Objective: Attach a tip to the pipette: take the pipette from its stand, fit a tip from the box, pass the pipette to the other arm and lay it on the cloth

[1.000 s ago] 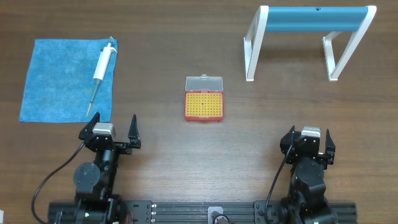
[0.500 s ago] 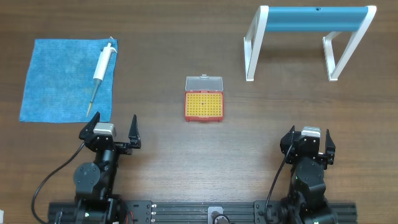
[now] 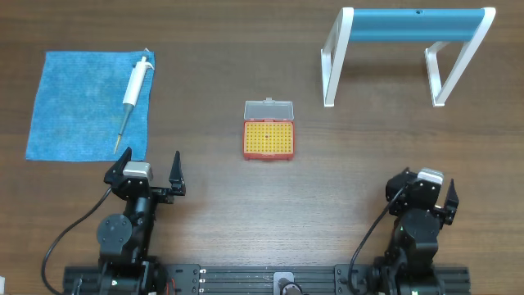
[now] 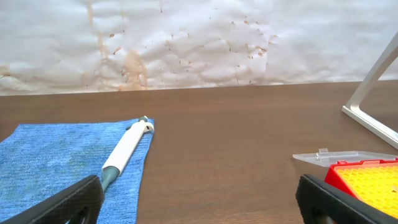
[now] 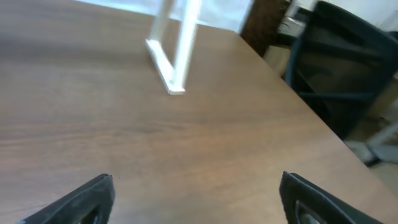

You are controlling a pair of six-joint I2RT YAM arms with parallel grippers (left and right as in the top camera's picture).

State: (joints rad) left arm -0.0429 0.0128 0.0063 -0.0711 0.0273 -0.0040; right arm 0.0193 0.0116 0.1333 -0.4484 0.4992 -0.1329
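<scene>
A dark wood-grain surface (image 3: 352, 172) meets a crinkled white wall covering (image 4: 205, 43) marked with brownish stains, while dark furniture (image 5: 348, 62) stands just beyond the surface's edge.

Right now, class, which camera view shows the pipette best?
The top view: the whole pipette lies in sight on the cloth, from head to tip. The left wrist view catches its upper part at a low angle. The right wrist view faces the stand.
</scene>
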